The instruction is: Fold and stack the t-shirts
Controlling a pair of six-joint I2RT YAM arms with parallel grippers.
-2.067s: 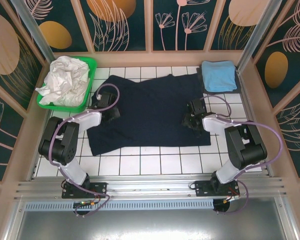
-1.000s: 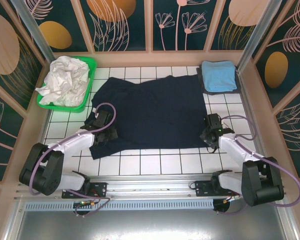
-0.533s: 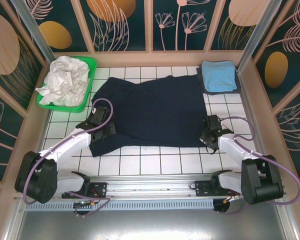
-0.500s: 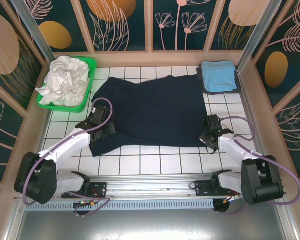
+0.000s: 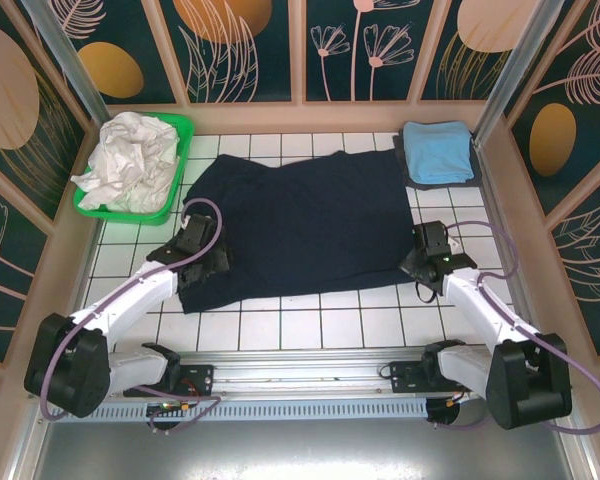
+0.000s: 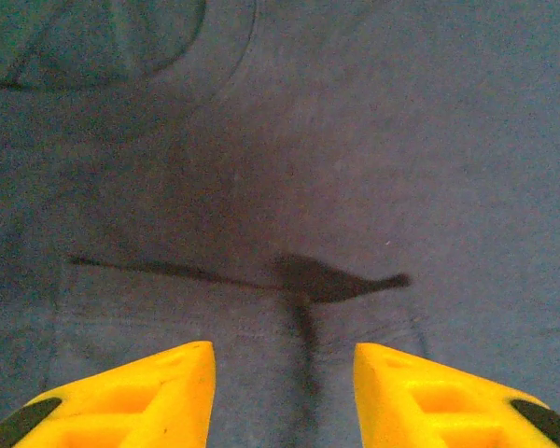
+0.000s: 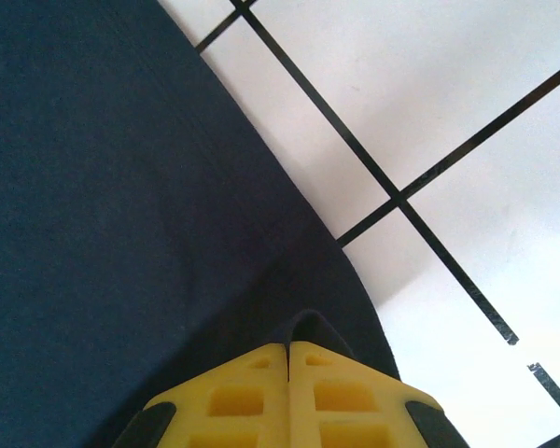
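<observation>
Now left tool sits part-open over navy t-shirt, right tool pinching it.

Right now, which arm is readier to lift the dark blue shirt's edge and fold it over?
The right, probably. The right tool is shut on the edge of the navy shirt, beside the bare tiles. The left tool stands open over flat cloth, gripping nothing.

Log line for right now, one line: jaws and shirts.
left jaws: open over navy t-shirt | right jaws: shut on its right edge | light blue t-shirt: folded, far right
</observation>
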